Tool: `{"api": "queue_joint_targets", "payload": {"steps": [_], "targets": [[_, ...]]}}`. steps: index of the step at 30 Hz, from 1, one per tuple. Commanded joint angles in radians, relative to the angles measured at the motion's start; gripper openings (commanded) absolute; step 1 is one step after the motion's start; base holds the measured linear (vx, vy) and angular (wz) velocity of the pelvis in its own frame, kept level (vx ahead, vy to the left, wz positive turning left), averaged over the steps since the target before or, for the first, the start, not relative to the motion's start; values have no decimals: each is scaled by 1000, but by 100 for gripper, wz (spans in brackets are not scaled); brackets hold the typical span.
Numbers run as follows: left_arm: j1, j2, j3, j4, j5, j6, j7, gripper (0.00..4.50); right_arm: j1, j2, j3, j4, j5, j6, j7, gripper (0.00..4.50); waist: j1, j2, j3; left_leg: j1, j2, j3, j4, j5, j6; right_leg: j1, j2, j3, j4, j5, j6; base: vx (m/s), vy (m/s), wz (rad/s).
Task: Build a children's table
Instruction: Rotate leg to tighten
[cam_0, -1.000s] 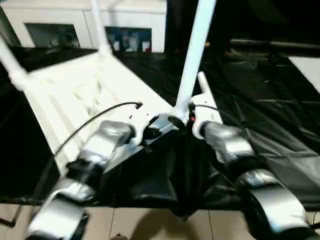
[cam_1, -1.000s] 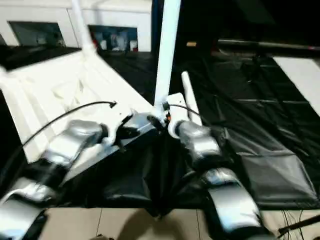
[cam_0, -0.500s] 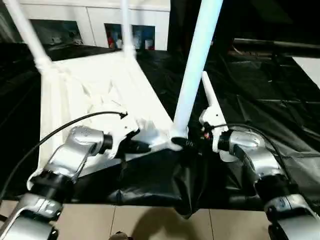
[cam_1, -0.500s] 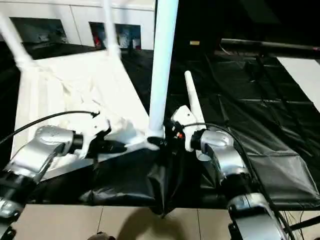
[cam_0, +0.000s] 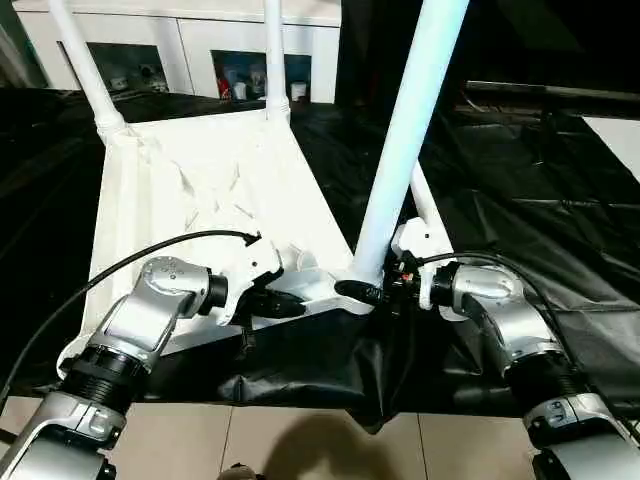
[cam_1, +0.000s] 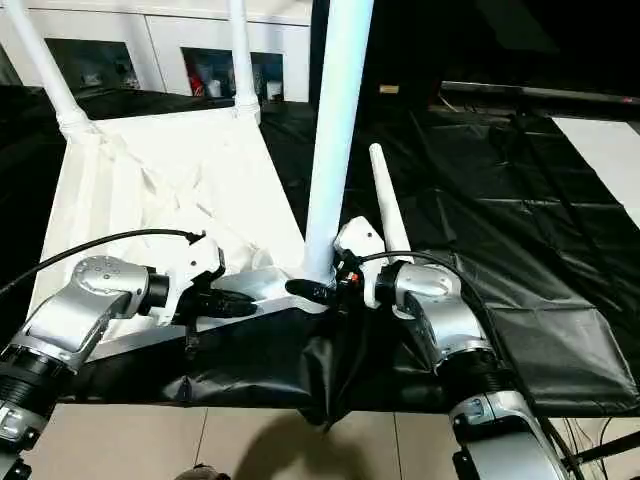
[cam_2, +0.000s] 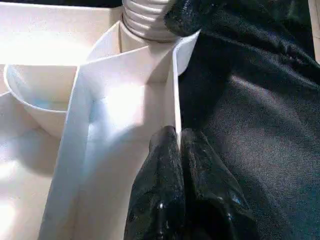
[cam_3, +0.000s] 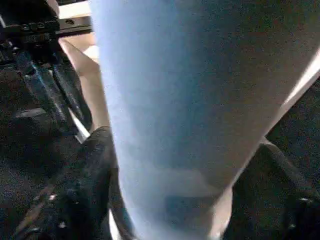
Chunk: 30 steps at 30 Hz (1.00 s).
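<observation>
You are working with the tabletop (cam_0: 200, 190) lying upside down on the black sheet (cam_0: 540, 200), now squared up in front of you after sitting skewed a second ago. Three legs are standing in its corner sockets; the fourth leg (cam_1: 385, 195) is lying loose just beside the near right corner. Your left gripper (cam_2: 177, 145) is pinching the near rim, fingers pressed together. Your right gripper (cam_1: 315, 292) is straddling the base of the near leg (cam_0: 400, 160), fingers spread around it. That leg still shows thread above its socket, so turning it further likely comes next.
</observation>
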<state>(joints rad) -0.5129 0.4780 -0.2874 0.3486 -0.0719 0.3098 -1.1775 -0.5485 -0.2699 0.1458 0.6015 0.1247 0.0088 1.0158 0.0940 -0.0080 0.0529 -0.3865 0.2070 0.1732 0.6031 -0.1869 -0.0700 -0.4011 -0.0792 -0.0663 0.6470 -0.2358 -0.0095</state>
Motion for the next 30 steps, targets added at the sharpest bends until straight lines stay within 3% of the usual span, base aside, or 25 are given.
{"api": "queue_joint_targets", "payload": {"steps": [1, 7, 15, 18, 21, 23, 24, 26, 28, 30], "targets": [[-17, -4, -5, -32, -13, -34, -26, 0, -8, -3, 1, 4, 10, -6, 12, 321, -2, -4, -75, 18, 22, 1, -56, 3, 99, 62, -56, 46, -51, 201, -283, 0, 0, 0], [-18, -2, -5, -22, -9, -41, -24, 0, -5, -3, 3, 11, 3, -11, 14, 276, -1, -3, -76, 18, 22, 0, -55, 7, 100, 62, -56, 46, -49, 203, -286, 0, 0, 0], [-21, -24, 9, 6, -11, -32, 17, 0, 6, 26, -24, 63, 5, 43, -62, 268, -4, -4, -75, 18, 21, 1, -55, 8, 101, 62, -56, 46, -48, 201, -291, 0, 0, 0], [-28, -62, 22, 28, -7, -6, 80, 0, 10, 56, -44, 108, -7, 60, -163, 267, -5, -4, -70, 19, 23, 0, -60, -30, 82, 61, -58, 46, -55, 143, -285, 0, 0, 0], [-50, -122, 24, 61, 31, 39, 204, 0, 6, 116, -70, 169, -38, 86, -365, 267, -14, -1, -61, 27, 26, 1, -73, -115, 23, 53, -59, 48, -72, 12, -259, 0, 0, 0], [-68, -158, 32, 83, 46, 70, 274, 0, -2, 146, -80, 193, -50, 99, -458, 267, -17, -6, -56, 28, 25, -3, -82, -195, -18, 56, -62, 48, -87, -128, -221, 0, 0, 0], [-85, -190, 45, 106, 49, 95, 331, 0, -13, 171, -89, 212, -56, 112, -529, 267, -18, -4, -53, 32, 23, -3, -84, -214, -26, 52, -61, 49, -91, -161, -211, 0, 0, 0], [-125, -260, 70, 162, 61, 157, 457, 0, -46, 230, -120, 269, -63, 138, -695, 267, -26, -6, -45, 45, 20, -4, -88, -305, -60, 41, -64, 51, -110, -327, -179, 0, 0, 0], [-149, -300, 76, 199, 67, 165, 514, 0, -82, 273, -151, 320, -42, 150, -794, 267, -28, -7, -48, 46, 19, -11, -89, -328, -64, 40, -66, 49, -117, -382, -151, -25, -5, 0], [-163, -322, 76, 223, 73, 165, 545, 0, -107, 301, -172, 350, -25, 153, -844, 267, -32, -7, -47, 41, 19, -11, -91, -321, -58, 38, -64, 51, -118, -357, -140, 0, 0, 0]]}}
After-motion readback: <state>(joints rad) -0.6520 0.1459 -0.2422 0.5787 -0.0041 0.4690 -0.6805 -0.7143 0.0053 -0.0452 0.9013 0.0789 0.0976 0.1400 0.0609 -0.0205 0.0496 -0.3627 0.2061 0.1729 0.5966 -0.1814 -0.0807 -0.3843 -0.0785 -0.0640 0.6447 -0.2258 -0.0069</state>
